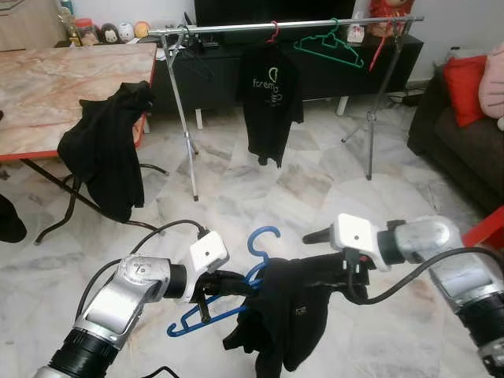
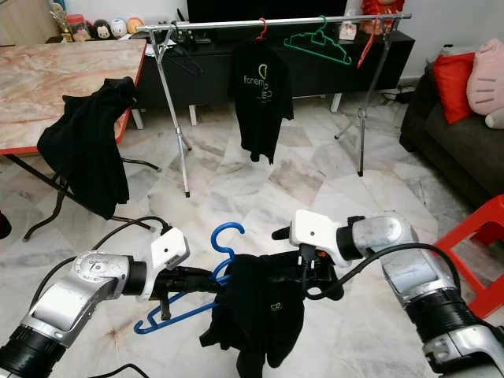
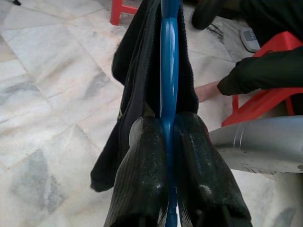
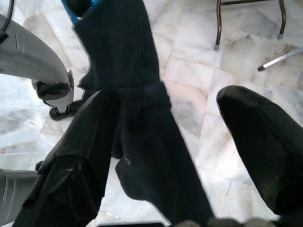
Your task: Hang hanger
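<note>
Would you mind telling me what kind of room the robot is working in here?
Most likely a home living room: a dark sofa with a red cushion, a black TV cabinet along the wall, and a clothes rack standing on the marble floor.

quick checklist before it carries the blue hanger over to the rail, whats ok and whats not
1. Left gripper clamped on the blue hanger: ok, fingers shut on its bar.
2. Black garment seated on the hanger: not ok, it is bunched and draped to one side.
3. Right gripper holding the garment: not ok, its fingers are spread with the cloth loose between them.
4. Hook free to catch the rail: ok, it stands clear above the garment.
5. Space on the rail: ok, bare stretch between the hung black shirt and the left end.
6. Path to the rack: cannot tell, a person's hand is near the floor close by.
</note>
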